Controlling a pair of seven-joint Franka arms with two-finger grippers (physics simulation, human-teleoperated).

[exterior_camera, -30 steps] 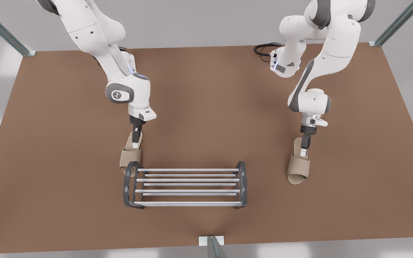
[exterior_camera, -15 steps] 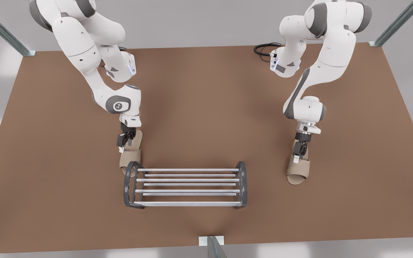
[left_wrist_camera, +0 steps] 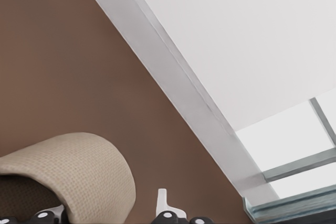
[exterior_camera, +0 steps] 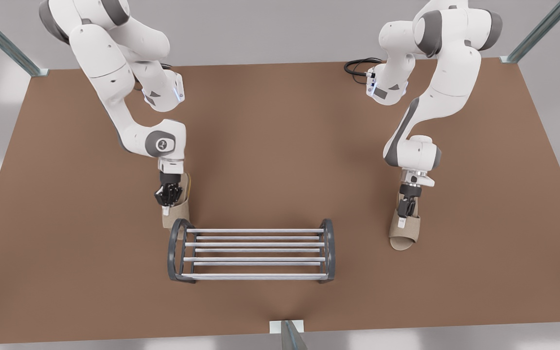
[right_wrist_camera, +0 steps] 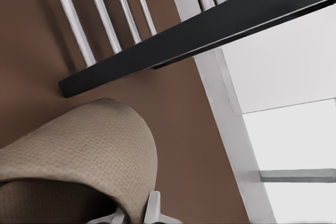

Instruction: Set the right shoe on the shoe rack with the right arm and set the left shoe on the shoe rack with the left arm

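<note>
1. Right arm's claw [exterior_camera: 167, 204] is down on the right shoe [exterior_camera: 177, 217], at the front view's left. Can't tell whether it is clamped.
2. Right shoe lies on the worktop [exterior_camera: 280, 146] just behind the shoe rack [exterior_camera: 255, 230], at its end frame. The right wrist view has the strap [right_wrist_camera: 79, 150] close to the rack's bars.
3. Left arm's claw [exterior_camera: 409, 210] is down on the left shoe [exterior_camera: 405, 234], at the front view's right. It is spread: one fingertip [left_wrist_camera: 163, 203] stands outside the strap [left_wrist_camera: 79, 166] with a gap.
4. Left shoe lies on the worktop, well apart from the rack, open toe facing the camera.
</note>
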